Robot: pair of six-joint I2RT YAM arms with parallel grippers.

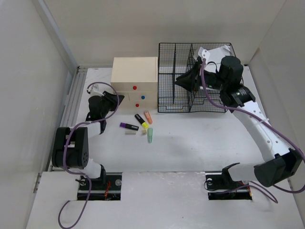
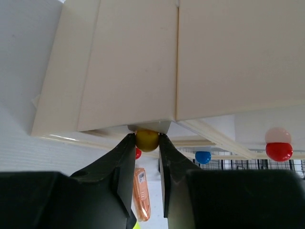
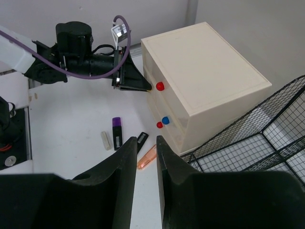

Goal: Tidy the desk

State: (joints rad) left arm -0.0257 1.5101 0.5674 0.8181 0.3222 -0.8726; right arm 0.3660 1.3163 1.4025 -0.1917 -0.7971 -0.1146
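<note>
Pinching the yellow knob (image 2: pixel 147 140) of the drawer box (image 1: pixel 134 76) between the closed fingers of the left gripper (image 2: pixel 147 141), and holding the right gripper (image 3: pixel 146 141) narrowly parted and empty above the wire rack (image 1: pixel 167 81). Judging the tidying barely begun, with the purple pen (image 1: pixel 128 126), yellow pen (image 1: pixel 141 120), orange pen (image 1: pixel 148 117) and green pen (image 1: pixel 150 135) lying loose and none put away. Showing the desk (image 1: pixel 200 138) lying flat beneath everything, its long side apparently running left to right across the top view, ribbed rail (image 1: pixel 74 95) along its left edge.

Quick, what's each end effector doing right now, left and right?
Left end effector: closed on the yellow knob of the drawer box.
Right end effector: slightly open, holding nothing.
</note>
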